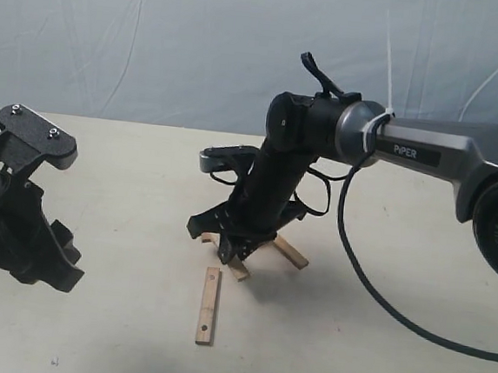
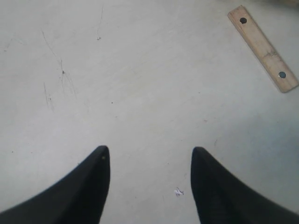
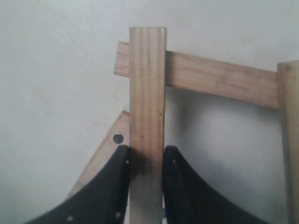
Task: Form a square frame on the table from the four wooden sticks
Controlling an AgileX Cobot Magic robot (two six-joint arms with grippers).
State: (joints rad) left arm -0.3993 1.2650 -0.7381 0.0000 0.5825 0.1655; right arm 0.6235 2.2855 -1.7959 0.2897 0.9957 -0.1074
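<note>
Four wooden sticks point(image 3: 215, 77), flat light-brown slats, sit mid-way across the table point(image 1: 126, 193). The held stick point(image 3: 147, 84) crosses over another, and a dotted stick point(image 1: 208, 305) lies just in front. The right gripper point(image 3: 147, 151) is clamped on the held stick. The left gripper point(image 2: 150, 150) hovers empty, jaws apart.

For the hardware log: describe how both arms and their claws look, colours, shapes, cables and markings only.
The right arm has a silver-grey link, a black label reading PiPER in white, a black wrist and a loose black cable. The left arm is black, with two silver screws on top. The left claw and right claw are matte black, tapering to rounded tips.
</note>
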